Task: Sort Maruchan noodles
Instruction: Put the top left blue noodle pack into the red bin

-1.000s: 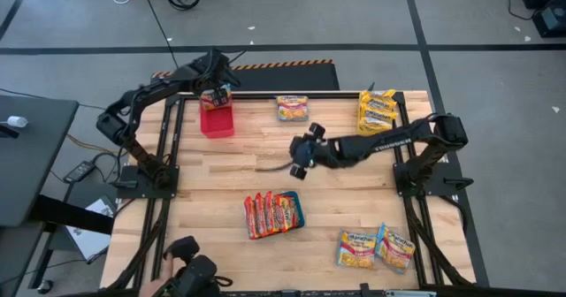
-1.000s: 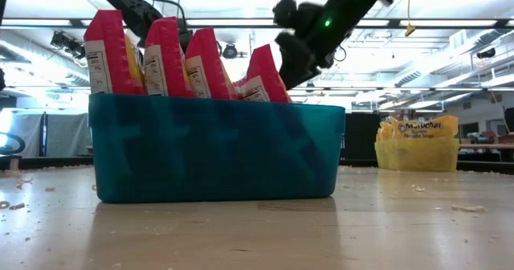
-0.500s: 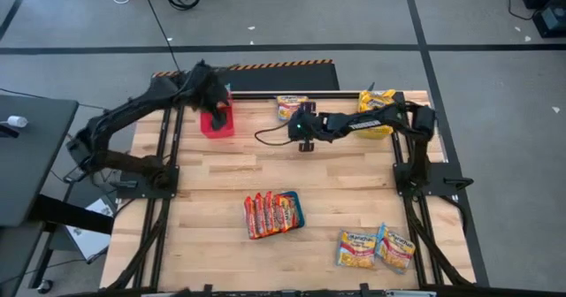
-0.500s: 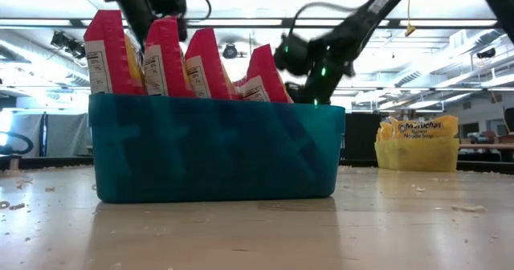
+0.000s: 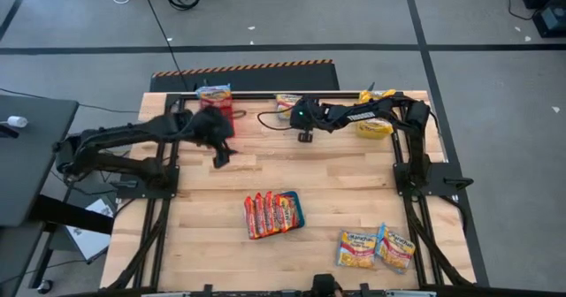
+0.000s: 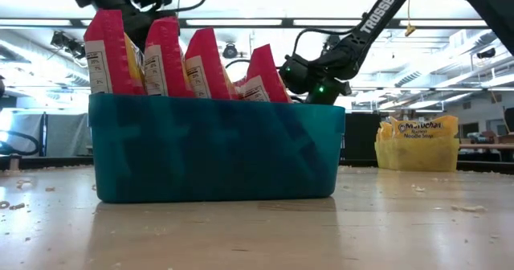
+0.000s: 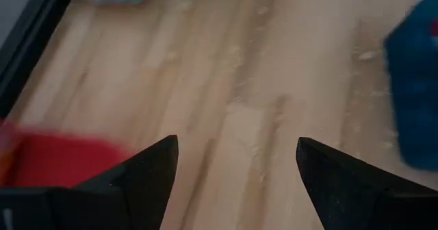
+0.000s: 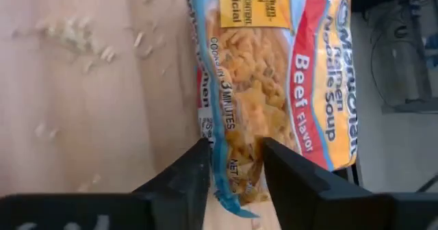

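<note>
A blue-trimmed beef noodle packet (image 8: 274, 72) lies flat by the table's far edge (image 5: 289, 103). My right gripper (image 8: 236, 148) hangs over its end (image 5: 298, 118), open by a narrow gap. My left gripper (image 7: 236, 144) is open wide above bare wood (image 5: 220, 154), just near-right of the red bin (image 5: 217, 118), where one packet (image 5: 215, 93) stands on end. The teal tray (image 5: 294, 210) holds red packets (image 6: 165, 57) upright. The yellow bin (image 5: 375, 113) holds yellow packets. Two yellow packets (image 5: 355, 248) (image 5: 396, 248) lie flat at the near right. My right gripper comes at the beef packet from above. One finger (image 8: 195, 172) stands just outside the blue-trimmed long edge (image 8: 213, 144), and the other finger (image 8: 287, 172) is over the packet's printed face. I cannot tell whether either finger touches it.
Black rails run along the table's left, right and far edges (image 5: 265, 94). Bare wood spans the table's middle (image 5: 336, 173) and near left. In the low view the teal tray (image 6: 217, 149) fills the foreground, with the yellow bin (image 6: 418, 145) behind it.
My left gripper has moved from above the red bin toward the near edge, over bare wood; the packet seen at it earlier now stands in the red bin. My right gripper has travelled from the table's middle toward the far edge, ending over the beef packet.
</note>
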